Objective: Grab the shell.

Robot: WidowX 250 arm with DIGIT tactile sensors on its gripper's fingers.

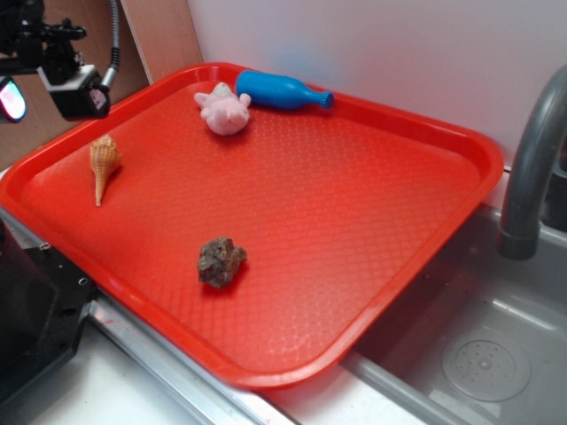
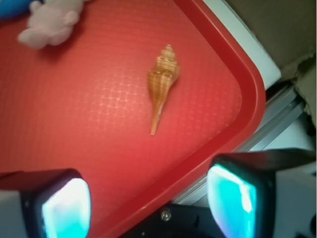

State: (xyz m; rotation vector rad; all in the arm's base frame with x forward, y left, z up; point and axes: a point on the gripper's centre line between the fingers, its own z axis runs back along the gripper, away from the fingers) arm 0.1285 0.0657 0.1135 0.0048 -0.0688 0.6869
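My claw (image 2: 148, 203) hangs above the tray's (image 1: 372, 292) corner with jaws spread wide and empty, I'd guess to line up over the shell (image 2: 162, 84). It lies flat near the rim, thin tip toward me. Rock (image 1: 221, 261), plush pig (image 1: 223, 108) and blue bottle (image 1: 282, 89) sit well apart, so nothing blocks me.

Cut off by the exterior view's edge at 9 o'clock: most of the hand (image 1: 22, 88). In the wrist view, blue bottle (image 2: 12, 6) and pink plush (image 2: 49, 22) cropped at 12 o'clock; fingertips (image 2: 67, 208) blurred, cut at 6 o'clock.
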